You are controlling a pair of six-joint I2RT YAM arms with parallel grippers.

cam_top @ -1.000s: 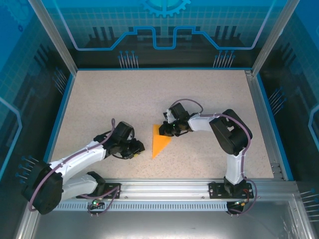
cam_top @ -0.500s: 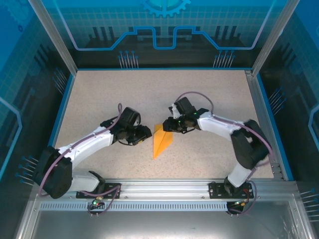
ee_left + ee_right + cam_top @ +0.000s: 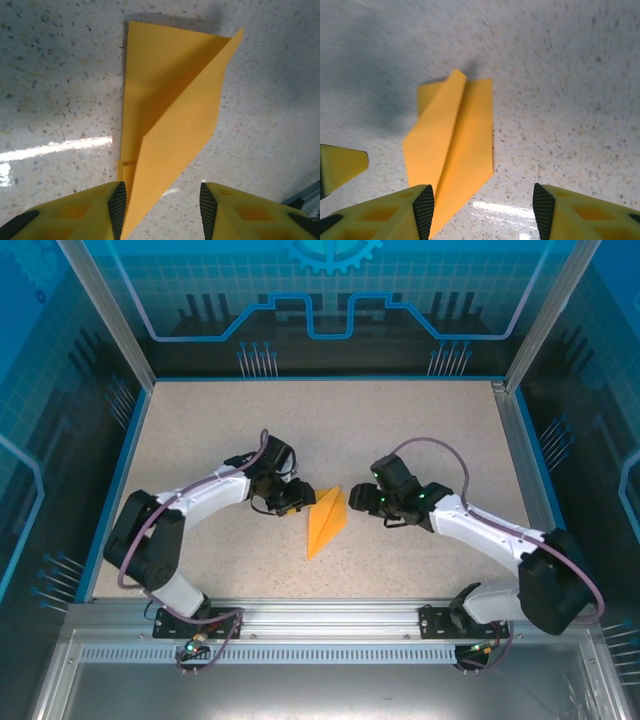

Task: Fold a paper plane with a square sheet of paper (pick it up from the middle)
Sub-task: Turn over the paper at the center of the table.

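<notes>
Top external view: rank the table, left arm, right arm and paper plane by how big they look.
1. table, by far the largest.
2. left arm and right arm: they look much alike but are posed differently, so I won't rank them.
3. paper plane, the smallest.

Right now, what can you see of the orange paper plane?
The paper plane is thin orange-yellow paper folded into a long pointed triangle, one flap raised along a lengthwise crease. It lies on the speckled table, point toward the near edge, between the open left claw and right claw. One end reaches between the left claw's fingers; I can't tell if they touch.
</notes>
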